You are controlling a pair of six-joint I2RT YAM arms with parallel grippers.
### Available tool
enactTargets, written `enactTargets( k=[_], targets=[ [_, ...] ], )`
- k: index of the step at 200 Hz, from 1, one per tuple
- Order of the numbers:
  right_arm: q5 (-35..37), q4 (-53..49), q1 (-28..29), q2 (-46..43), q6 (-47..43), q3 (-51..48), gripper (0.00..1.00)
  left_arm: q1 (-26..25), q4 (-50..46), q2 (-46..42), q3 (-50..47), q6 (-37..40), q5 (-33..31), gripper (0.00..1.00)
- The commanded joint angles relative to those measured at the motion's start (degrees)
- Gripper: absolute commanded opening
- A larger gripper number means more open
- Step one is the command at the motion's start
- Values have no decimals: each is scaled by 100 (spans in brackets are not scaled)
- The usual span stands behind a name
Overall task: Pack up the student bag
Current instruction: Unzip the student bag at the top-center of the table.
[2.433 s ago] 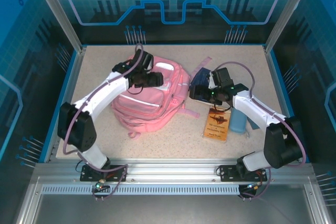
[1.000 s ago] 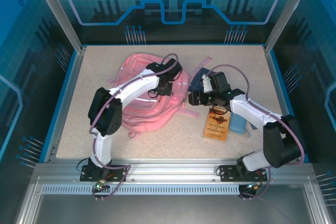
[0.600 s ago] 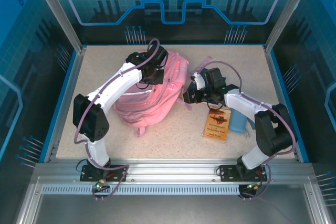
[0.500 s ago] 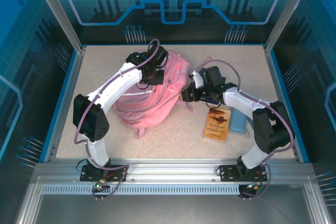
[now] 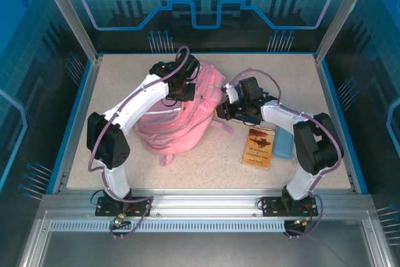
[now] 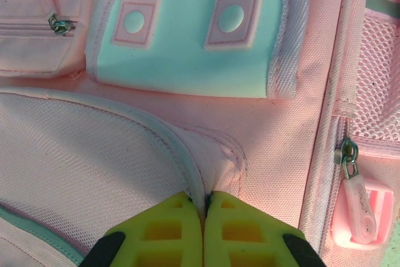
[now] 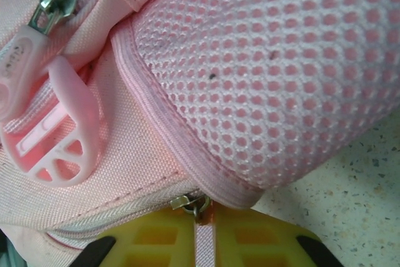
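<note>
Pink student bag [image 5: 178,117] sits front-up, just left of centre in the top view. Soft fabric, mesh side pocket, mint-green patch with two pink tabs.

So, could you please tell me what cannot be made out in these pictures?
Book title, top external: too small to read.
Blue thing beside it, top external: partly under the right arm.
Student bag contents, all views: hidden by fabric.
Right gripper pinching the zip tab, right wrist: fingers cut off by the bottom edge.

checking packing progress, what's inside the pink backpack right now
The inside cannot be seen: the cloth of the soft pink fabric backpack covers it in every view. A flat brown book and a blue object lie outside, beside it.
</note>
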Motion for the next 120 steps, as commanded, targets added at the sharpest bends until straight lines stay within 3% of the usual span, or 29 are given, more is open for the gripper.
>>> enactTargets(
  k=[1, 37, 88, 120],
  targets=[
    [47, 74, 48, 118, -231, 236, 8, 21, 145, -277, 297, 57, 118, 0],
    [166, -106, 114, -107, -431, 79, 0, 74, 368, -293, 134, -268, 130, 0],
    [731, -92, 512, -855, -520, -610, 0, 103, 816, -86, -55, -1094, 67, 0],
    [518, 139, 888, -1084, -430, -960, 0, 96, 1038, 42, -114, -1349, 85, 0]
  ],
)
